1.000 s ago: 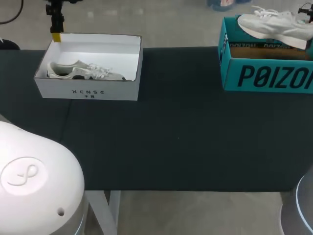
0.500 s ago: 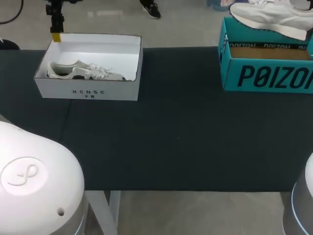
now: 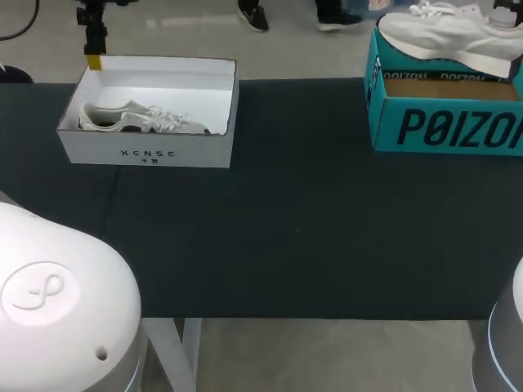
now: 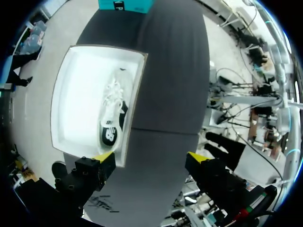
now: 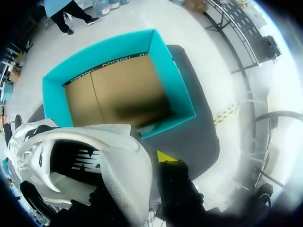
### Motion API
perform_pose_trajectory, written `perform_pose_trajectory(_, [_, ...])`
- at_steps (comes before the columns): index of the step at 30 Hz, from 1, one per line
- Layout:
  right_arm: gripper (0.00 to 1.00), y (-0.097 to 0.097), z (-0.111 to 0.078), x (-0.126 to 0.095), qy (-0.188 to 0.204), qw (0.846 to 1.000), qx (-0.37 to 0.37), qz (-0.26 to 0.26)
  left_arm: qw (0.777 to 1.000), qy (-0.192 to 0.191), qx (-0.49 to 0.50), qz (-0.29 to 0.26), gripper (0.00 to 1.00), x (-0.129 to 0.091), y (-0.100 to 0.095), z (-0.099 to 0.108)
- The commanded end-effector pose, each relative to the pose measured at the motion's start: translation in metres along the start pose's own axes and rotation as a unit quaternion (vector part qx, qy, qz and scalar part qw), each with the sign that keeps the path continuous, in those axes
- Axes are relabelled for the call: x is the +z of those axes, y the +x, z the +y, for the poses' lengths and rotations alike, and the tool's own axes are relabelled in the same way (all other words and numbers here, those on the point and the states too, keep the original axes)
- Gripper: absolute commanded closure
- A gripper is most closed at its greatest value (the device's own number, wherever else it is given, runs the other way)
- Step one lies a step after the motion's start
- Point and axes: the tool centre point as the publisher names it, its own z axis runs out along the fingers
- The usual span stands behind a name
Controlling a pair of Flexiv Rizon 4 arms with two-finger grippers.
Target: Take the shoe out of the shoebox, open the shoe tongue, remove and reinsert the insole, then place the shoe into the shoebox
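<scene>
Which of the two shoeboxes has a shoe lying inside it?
The white shoebox at the table's left: a pale shoe lies on its floor. The teal shoebox at the right shows only bare cardboard inside; its white sneaker hangs above it.

The head view's edge cuts off the teal box and the shoe over it; the shoe hides one finger of the right gripper.

White shoebox, teal shoebox: two. Boxed shoe, raised shoe: two.
</scene>
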Motion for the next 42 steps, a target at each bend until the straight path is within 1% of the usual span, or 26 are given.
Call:
perform_pose_trajectory(1, [1.0,0.004,-0.032,-0.002,-0.203,0.979,-0.017,-0.029,1.0,-0.001,0.0,0.0,0.0,0.0,0.0,0.0])
perform_pose_trajectory(2, [1.0,0.007,-0.039,-0.001,-0.21,0.976,-0.024,-0.044,1.0,-0.001,0.0,0.0,0.0,0.0,0.0,0.0])
perform_pose_trajectory(4, [1.0,0.01,-0.054,0.001,-0.218,0.974,-0.027,-0.05,1.0,-0.001,0.0,0.0,0.0,0.0,0.0,0.0])
perform_pose_trajectory(8, [1.0,0.016,-0.088,0.005,-0.219,0.974,-0.027,-0.044,1.0,-0.001,0.0,0.0,0.0,0.0,0.0,0.0])
perform_pose_trajectory(11, [1.0,0.023,-0.115,0.008,-0.229,0.972,-0.029,-0.039,1.0,-0.001,0.0,0.0,0.0,0.0,0.0,0.0])
perform_pose_trajectory(14, [1.0,0.028,-0.142,0.009,-0.259,0.964,-0.036,-0.048,1.0,-0.001,0.0,0.0,0.0,0.0,0.0,0.0])
perform_pose_trajectory(17, [1.0,0.036,-0.171,0.01,-0.272,0.96,-0.049,-0.031,1.0,-0.001,0.0,0.0,0.0,0.0,0.0,0.0])
perform_pose_trajectory(20, [1.0,0.046,-0.201,0.015,-0.292,0.953,-0.067,-0.037,1.0,-0.001,0.0,0.0,0.0,0.0,0.0,0.0])
perform_pose_trajectory(23, [1.0,0.06,-0.226,0.024,-0.309,0.946,-0.088,-0.044,1.0,-0.001,0.0,0.0,0.0,0.0,0.0,0.0])
perform_pose_trajectory(28, [1.0,0.085,-0.263,0.048,-0.303,0.947,-0.102,-0.039,1.0,-0.001,0.0,0.0,0.0,0.0,0.0,0.0])
perform_pose_trajectory(30, [1.0,0.097,-0.277,0.058,-0.297,0.949,-0.102,-0.032,1.0,-0.001,0.0,0.0,0.0,0.0,0.0,0.0])
perform_pose_trajectory(33, [1.0,0.113,-0.291,0.072,-0.28,0.954,-0.106,-0.025,1.0,-0.001,0.0,0.0,0.0,0.0,0.0,0.0])
perform_pose_trajectory(34, [1.0,0.118,-0.294,0.076,-0.271,0.956,-0.105,-0.018,1.0,-0.001,0.0,0.0,0.0,0.0,0.0,0.0])
perform_pose_trajectory(38, [1.0,0.139,-0.309,0.096,-0.264,0.957,-0.117,-0.013,1.0,-0.001,0.0,0.0,0.0,0.0,0.0,0.0])
perform_pose_trajectory(40, [1.0,0.148,-0.315,0.108,-0.254,0.959,-0.125,-0.019,1.0,-0.001,0.0,0.0,0.0,0.0,0.0,0.0])
perform_pose_trajectory(42, [1.0,0.156,-0.319,0.117,-0.252,0.958,-0.133,-0.021,1.0,-0.001,0.0,0.0,0.0,0.0,0.0,0.0])
